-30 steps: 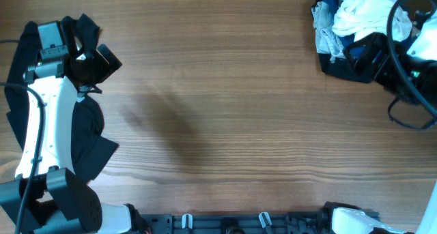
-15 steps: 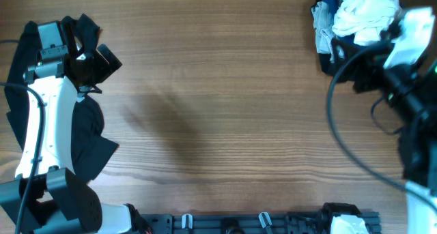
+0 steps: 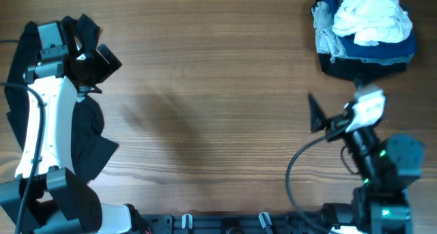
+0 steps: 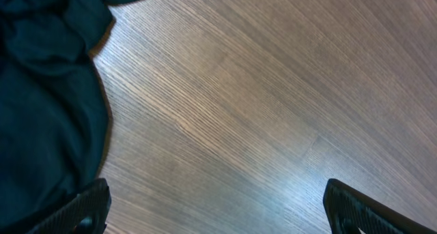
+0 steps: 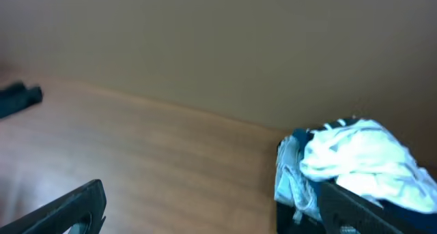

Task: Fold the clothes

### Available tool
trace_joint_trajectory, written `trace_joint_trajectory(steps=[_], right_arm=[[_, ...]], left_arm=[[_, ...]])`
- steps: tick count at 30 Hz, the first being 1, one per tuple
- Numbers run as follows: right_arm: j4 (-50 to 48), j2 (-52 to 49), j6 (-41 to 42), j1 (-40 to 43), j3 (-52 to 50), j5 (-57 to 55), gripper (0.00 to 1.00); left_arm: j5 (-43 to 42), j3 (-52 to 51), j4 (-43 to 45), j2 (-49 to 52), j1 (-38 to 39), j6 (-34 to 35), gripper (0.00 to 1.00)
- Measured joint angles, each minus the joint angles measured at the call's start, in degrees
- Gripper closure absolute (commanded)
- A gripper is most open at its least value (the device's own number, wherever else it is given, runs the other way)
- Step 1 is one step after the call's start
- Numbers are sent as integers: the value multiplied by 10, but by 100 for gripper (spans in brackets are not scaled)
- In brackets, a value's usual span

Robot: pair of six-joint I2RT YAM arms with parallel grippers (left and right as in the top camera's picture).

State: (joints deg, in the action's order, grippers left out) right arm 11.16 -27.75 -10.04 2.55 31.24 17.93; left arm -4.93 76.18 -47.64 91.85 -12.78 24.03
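Wooden surface point(image 3: 218, 91) — clothes point(image 3: 365, 26) heaped in its far-right corner; my left claw point(image 4: 215, 210) and right claw point(image 5: 212, 210) both gape wide, empty.

no readable text, labels or numbers anywhere

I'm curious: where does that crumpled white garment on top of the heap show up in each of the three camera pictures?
Overhead: the white garment sits in the top right corner, on top of the pile.
Left wrist: not in it; only dark cloth shows, at the left.
Right wrist: lower right, again on top of the pile.
Shared landmark: the wooden table, seen in all three views.
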Motion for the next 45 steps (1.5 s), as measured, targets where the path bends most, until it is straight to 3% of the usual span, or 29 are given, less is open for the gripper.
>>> trace_joint_trajectory(steps=[7, 14, 30, 45], right_arm=[[-78, 100, -47, -23, -132, 0, 0], [-100, 157, -35, -24, -205, 0, 0], [-103, 262, 26, -25, -271, -31, 0], [-117, 266, 47, -28, -308, -50, 0]], left_arm=[[0, 0, 1, 0, 0, 0, 0], [0, 0, 0, 0, 0, 0, 0], [0, 0, 1, 0, 0, 0, 0], [0, 0, 1, 0, 0, 0, 0]])
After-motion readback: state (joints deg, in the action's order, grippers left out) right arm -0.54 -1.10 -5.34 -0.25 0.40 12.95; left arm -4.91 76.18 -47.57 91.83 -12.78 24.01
